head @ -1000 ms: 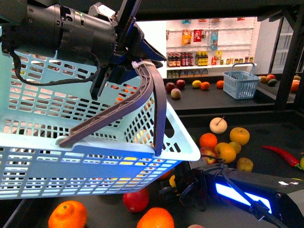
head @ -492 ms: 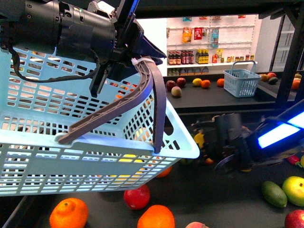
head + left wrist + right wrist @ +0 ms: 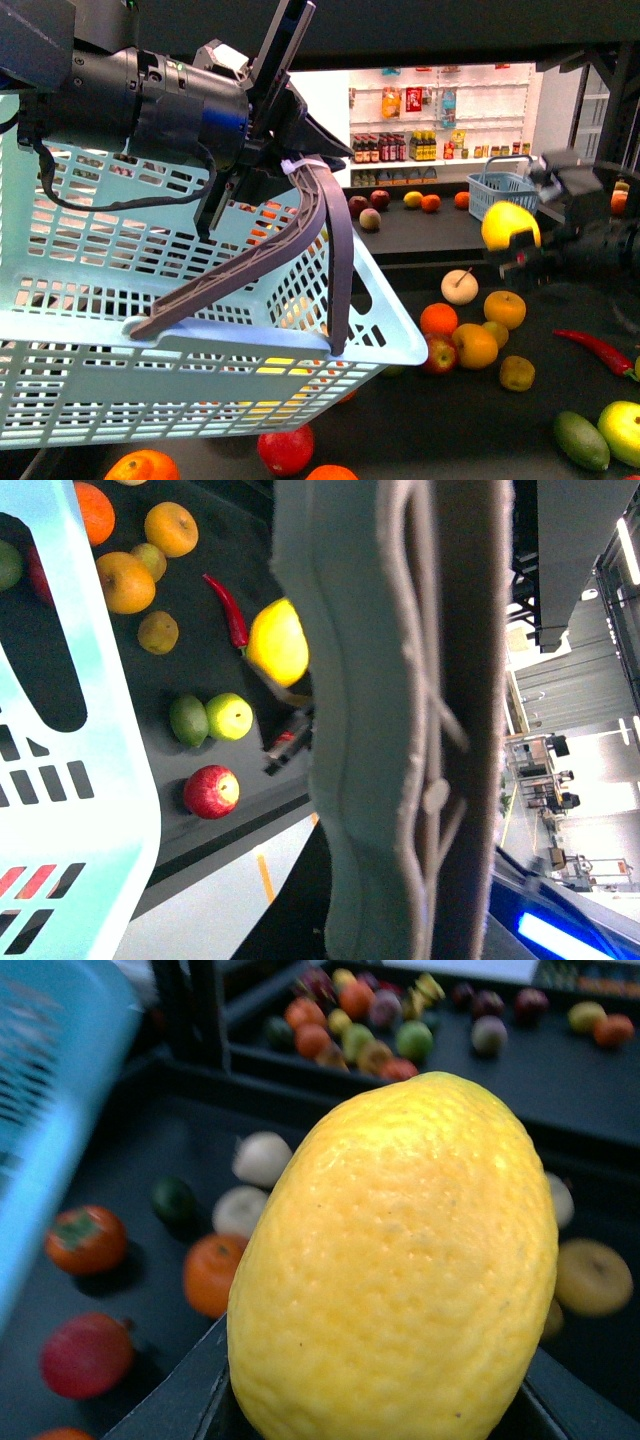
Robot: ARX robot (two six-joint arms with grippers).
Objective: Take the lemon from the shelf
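Note:
A big yellow lemon [image 3: 508,224] hangs in the air above the shelf's black tray [image 3: 470,410], with my right gripper [image 3: 522,243] shut on it at the right of the front view. The same lemon [image 3: 400,1260] fills the right wrist view, and it shows as a yellow lemon [image 3: 278,641] in the left wrist view. My left gripper [image 3: 262,165] is shut on the grey basket handle [image 3: 310,210] of a light blue basket [image 3: 180,330], held up at the left. That handle [image 3: 400,730] blocks the middle of the left wrist view.
Oranges, apples and a pear [image 3: 470,320] lie on the tray under the lemon. A red chili [image 3: 597,350] and a green avocado [image 3: 580,440] lie at the right. A second blue basket [image 3: 500,190] stands on the upper tier, with white bottle shelves [image 3: 440,110] behind.
My right arm has risen from low over the tray to up at the right, carrying the lemon. The basket in my left gripper has barely shifted.

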